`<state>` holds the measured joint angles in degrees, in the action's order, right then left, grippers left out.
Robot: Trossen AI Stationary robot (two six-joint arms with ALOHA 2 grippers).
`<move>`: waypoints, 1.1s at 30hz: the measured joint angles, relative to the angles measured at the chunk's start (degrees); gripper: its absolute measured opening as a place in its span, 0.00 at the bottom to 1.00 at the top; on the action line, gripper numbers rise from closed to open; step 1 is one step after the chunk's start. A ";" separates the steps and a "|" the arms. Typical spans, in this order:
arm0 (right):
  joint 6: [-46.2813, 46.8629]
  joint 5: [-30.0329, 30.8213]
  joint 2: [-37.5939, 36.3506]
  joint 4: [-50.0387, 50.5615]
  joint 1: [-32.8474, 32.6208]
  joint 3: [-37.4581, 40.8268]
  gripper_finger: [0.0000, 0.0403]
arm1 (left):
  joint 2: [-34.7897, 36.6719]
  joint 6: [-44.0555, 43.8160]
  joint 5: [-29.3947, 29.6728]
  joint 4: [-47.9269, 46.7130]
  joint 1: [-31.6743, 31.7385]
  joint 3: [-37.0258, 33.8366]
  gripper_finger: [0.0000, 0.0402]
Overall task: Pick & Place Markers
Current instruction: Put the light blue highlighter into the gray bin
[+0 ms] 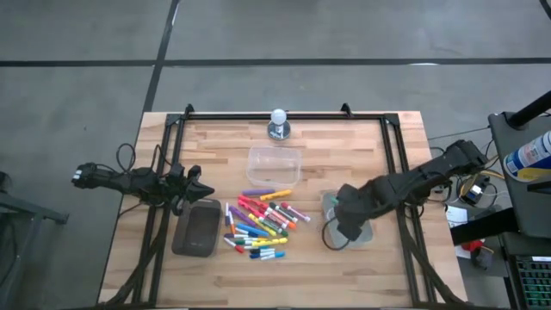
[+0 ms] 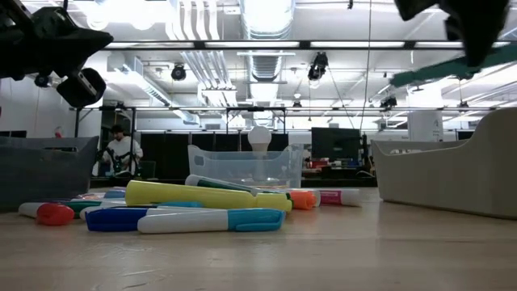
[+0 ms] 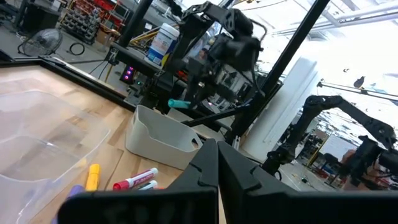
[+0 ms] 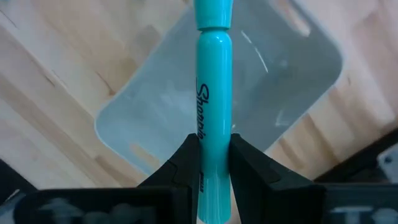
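Held marker: a teal marker point(image 4: 210, 93) sits pinched between the right gripper point(image 4: 209, 152) fingers, its capped end pointing away from the wrist, directly above the grey tub point(image 4: 283, 74).
Right gripper fingers: closed to a narrow gap on the marker's barrel, gripping near its lower end.
Grey tub: on the table's right side, under the right gripper point(image 1: 344, 220); it looks empty below the marker.
Other markers: a mixed-colour pile point(image 1: 261, 226) lies well to the left of the grey tub, toward the table's middle.
Clear tub: point(image 1: 274, 165) stands just behind the pile, farther from the grey tub than the pile is.
Dark tray: point(image 1: 197, 228) lies beyond the pile, on its far side from the grey tub.
Left gripper: point(image 1: 195, 183) waits near the dark tray, fingers fully closed, holding nothing.
Step in hand: placing, judged from the marker poised over the grey tub.
Next move: probably lower slightly, then part the fingers so the marker drops inside the walls, not across the rim.
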<state>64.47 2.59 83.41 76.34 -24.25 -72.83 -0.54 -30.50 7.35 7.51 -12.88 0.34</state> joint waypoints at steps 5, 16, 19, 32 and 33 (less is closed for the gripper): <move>4.21 -0.32 2.27 -0.32 -3.70 2.18 0.15 | 0.00 -0.02 0.00 -0.04 0.00 0.00 0.00; 4.06 -2.59 10.71 -2.54 -4.99 2.92 0.15 | -0.28 -0.17 0.00 -0.46 -0.04 0.00 0.00; 2.55 -3.07 12.39 -2.39 -5.01 2.92 0.15 | -0.49 -0.17 0.00 -0.46 -0.04 0.00 0.00; 1.45 -2.60 12.71 -2.53 -4.65 2.92 0.18 | -0.70 -0.17 0.00 -0.46 -0.02 0.00 0.00; 1.36 -2.31 12.71 -2.54 -4.51 2.92 0.18 | -0.70 -0.17 0.00 -0.46 -0.02 0.00 0.00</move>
<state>65.82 0.28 96.12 73.80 -28.76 -69.91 -1.23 -30.68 7.35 7.05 -12.91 0.34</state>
